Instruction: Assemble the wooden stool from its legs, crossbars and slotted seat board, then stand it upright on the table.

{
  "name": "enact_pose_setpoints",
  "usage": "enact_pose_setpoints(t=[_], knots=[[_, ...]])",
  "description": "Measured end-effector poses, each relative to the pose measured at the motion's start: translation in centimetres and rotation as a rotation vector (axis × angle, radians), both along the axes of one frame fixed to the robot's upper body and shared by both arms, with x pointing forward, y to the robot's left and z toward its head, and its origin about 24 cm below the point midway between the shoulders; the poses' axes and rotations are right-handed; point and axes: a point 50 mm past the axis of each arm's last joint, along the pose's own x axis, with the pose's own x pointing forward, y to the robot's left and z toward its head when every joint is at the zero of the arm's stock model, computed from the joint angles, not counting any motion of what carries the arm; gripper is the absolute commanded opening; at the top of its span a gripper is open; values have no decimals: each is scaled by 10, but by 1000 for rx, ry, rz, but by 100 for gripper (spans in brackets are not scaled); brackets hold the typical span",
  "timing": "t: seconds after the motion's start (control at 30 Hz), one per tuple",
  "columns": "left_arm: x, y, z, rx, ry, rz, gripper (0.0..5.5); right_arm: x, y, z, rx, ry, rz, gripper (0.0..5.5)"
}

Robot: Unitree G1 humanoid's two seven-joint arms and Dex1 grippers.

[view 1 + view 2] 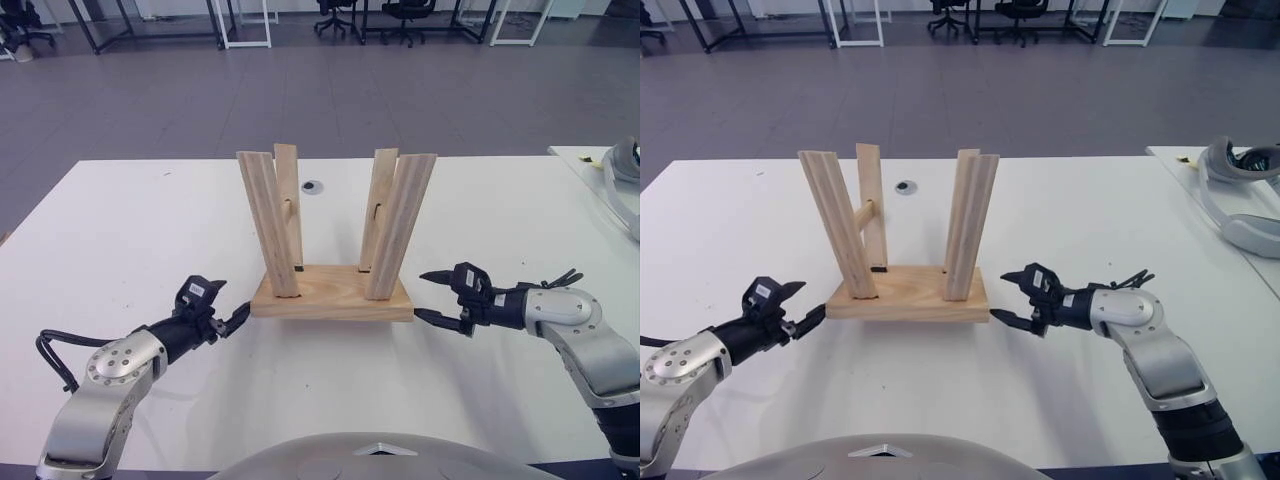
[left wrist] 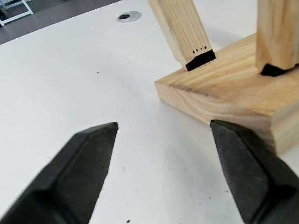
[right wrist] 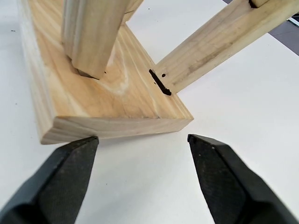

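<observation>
Pale pine stool (image 1: 385, 235) is held upside down approx. mid-table (image 1: 130, 230). The seat board (image 1: 910, 295) is held up above the white top w/ four legs (image 1: 268, 225) sticking up and splaying outward. A short crossbar (image 1: 862, 215) joins the two legs on the robot's left.

Left gripper (image 1: 237, 296) is low over the table at the board's left end. Its fingers are spread apart w/ nothing between them, tips just beside the board's edge. In the left wrist view the near corner of the board sits right ahead of the gap; a fingertip presses on the wood.

Right gripper (image 1: 420, 295) is at the opp. end, also spread and helping hold up the board, pressed between the two grippers. One tip is higher than the other by the board's right edge, w/ a thin strip of table showing between the higher tip and wood in the right wrist view.

Small round grommet (image 1: 313, 186) lies on the table behind the stool.
</observation>
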Motion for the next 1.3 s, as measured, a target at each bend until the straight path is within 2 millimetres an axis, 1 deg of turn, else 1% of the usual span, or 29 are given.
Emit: enact_pose_setpoints(t=[0.23,0.33,0.6,0.8,1.0,1.13,1.23,1.3], knots=[[-2,-3,14,1,-1,-17,367,4,-4,12,13,-22,-8,359],[-2,-4,19,-5,-1,-20,367,3,-4,18,4,-34,-2,359],[0,-1,34,16,-33,-17,367,2,-4,31,54,-36,16,359],[-1,-4,41,-18,-30,-30,367,3,-10,40,72,-32,-2,359],[-1,-4,41,-11,-27,-36,367,3,-10,40,63,-28,14,359],[-1,3,43,-9,-30,-90,367,7,-14,39,48,-51,30,359],[-3,17,49,16,-34,-139,367,9,-28,39,3,-33,29,359],[-6,19,49,21,-23,-188,367,7,-33,42,-30,-2,64,359]])
